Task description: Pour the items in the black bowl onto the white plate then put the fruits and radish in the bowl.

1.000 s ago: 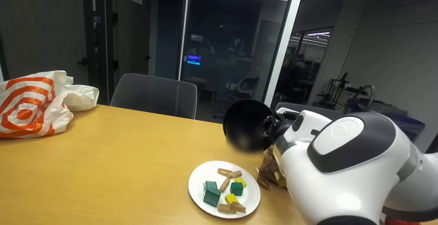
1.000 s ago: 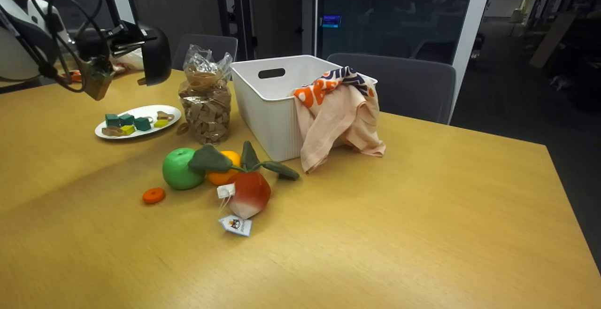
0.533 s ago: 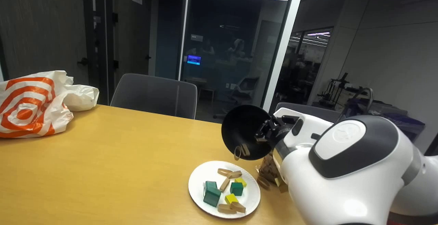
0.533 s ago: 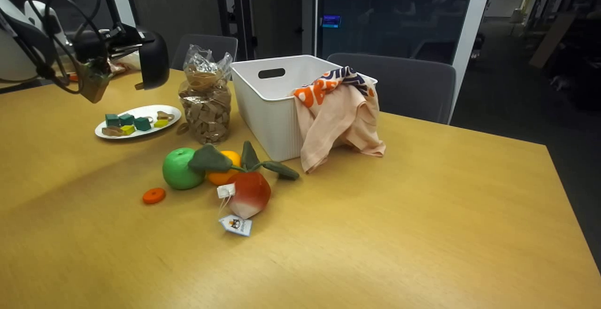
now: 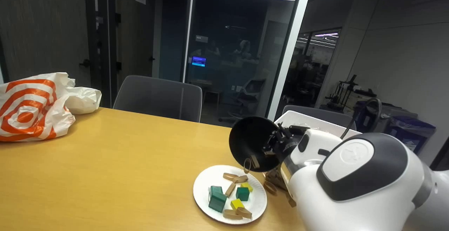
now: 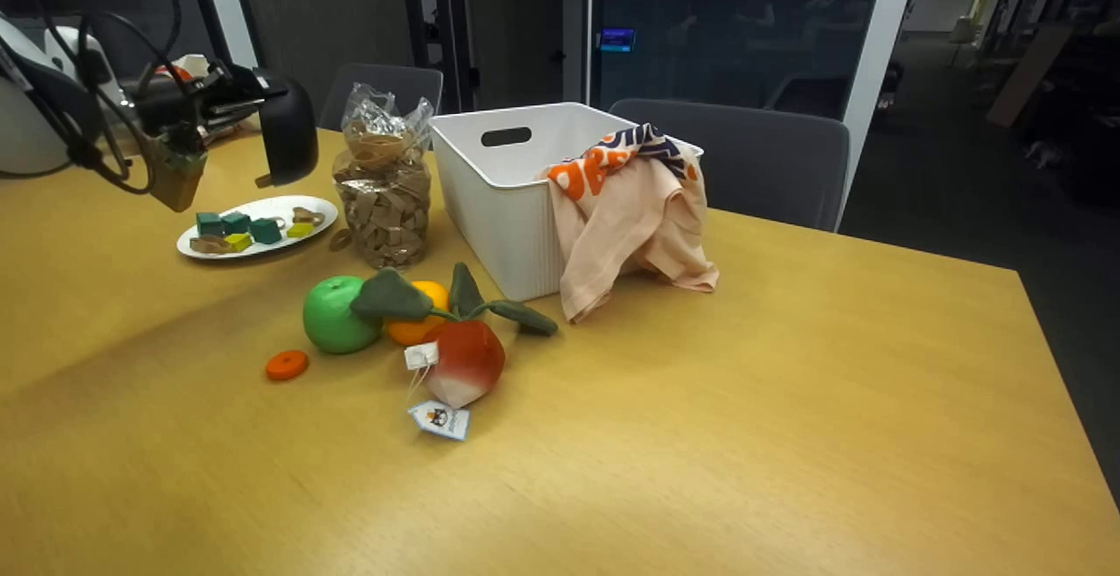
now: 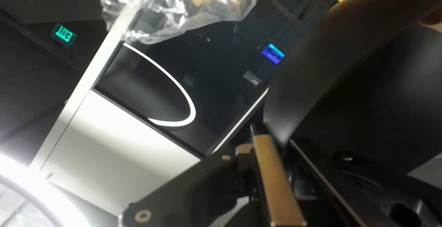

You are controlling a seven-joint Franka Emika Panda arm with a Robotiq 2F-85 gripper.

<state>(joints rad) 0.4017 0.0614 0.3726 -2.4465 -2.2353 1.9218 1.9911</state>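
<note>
Gripper (image 7: 276,139): is pinching the black bowl (image 5: 245,138) by its rim, the wall sitting between the jaws.
Bowl place: is hanging in the air, tipped on its side, near the edge of the white plate (image 5: 206,183).
Bowl handling: is looking light, stiff and glossy, so it may be turning in a hold so far to 1 side; the rim is seeming right for pouring.
Tan loops (image 5: 254,161): 2 are showing inside the bowl's lower lip, at least 5 are lying on the plate; thin and springy-looking, the last ones are probably needing a steeper tip.
Green blocks (image 5: 217,203): 3 are resting on the plate, hard-edged.
Yellow blocks (image 5: 237,204): 2 are lying there too, flatter.
Plate make: is looking papery, so probably sliding if bumped.
Loose loop (image 5: 270,187): is lying on the tabletop (image 6: 787,401) between the plate and a clear bag (image 6: 385,121), which is bulging with tan pieces (image 6: 385,230).
Green fruit (image 6: 331,320): is sitting smooth and round, likely rolling if touched off-centre; a grasp across its middle is suiting it.
Orange fruit (image 6: 411,329): is resting partly hidden by leaves.
Radish (image 6: 472,355): is looking like stuffed cloth, probably yielding; its faceted body is offering more hold than the floppy leaves.
White bin (image 6: 512,235): is standing just beside the bag, ribbed, a peach cloth (image 6: 626,226) draping over its rim.
</note>
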